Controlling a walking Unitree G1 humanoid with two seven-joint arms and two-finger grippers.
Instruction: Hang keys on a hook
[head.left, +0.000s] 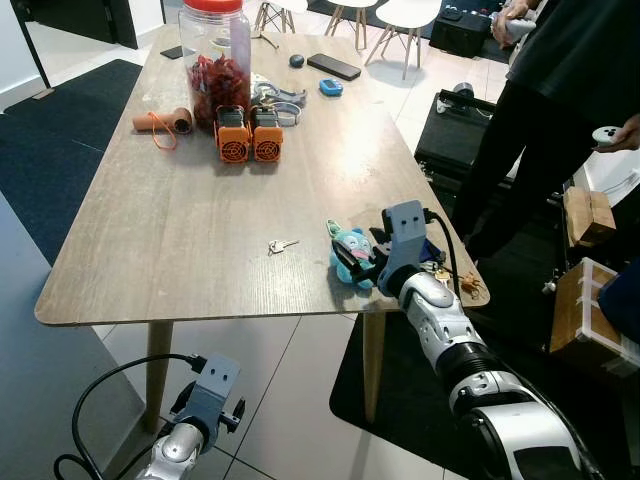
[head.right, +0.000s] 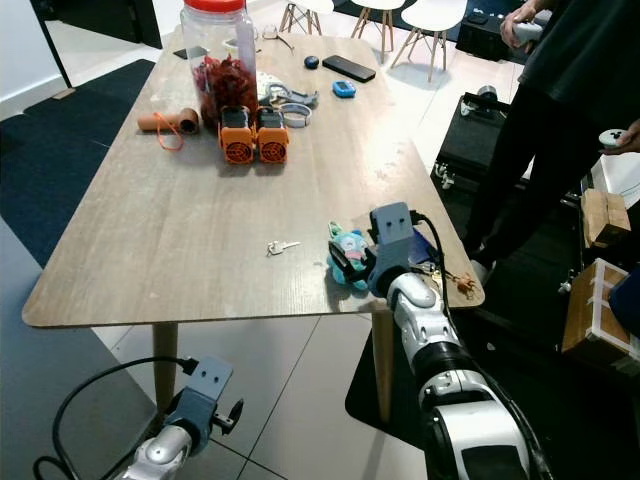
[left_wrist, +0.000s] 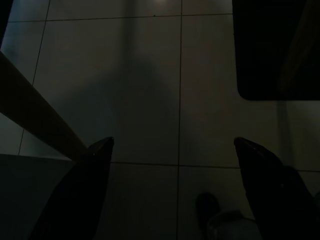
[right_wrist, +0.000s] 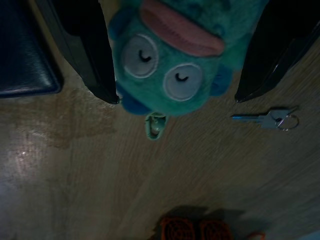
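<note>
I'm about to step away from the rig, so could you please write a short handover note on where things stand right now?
Right hand: open, fingers either side of the teal plush keychain toy near the right edge of the wooden table; not yet closed on it.
Left hand: open, hanging idle below the table over the tiled floor.
Small silver key: lying loose on the table, to the left of the toy.
Done: approach to the toy.
Left: grasp, lift, carry to a hook and hang.
</note>
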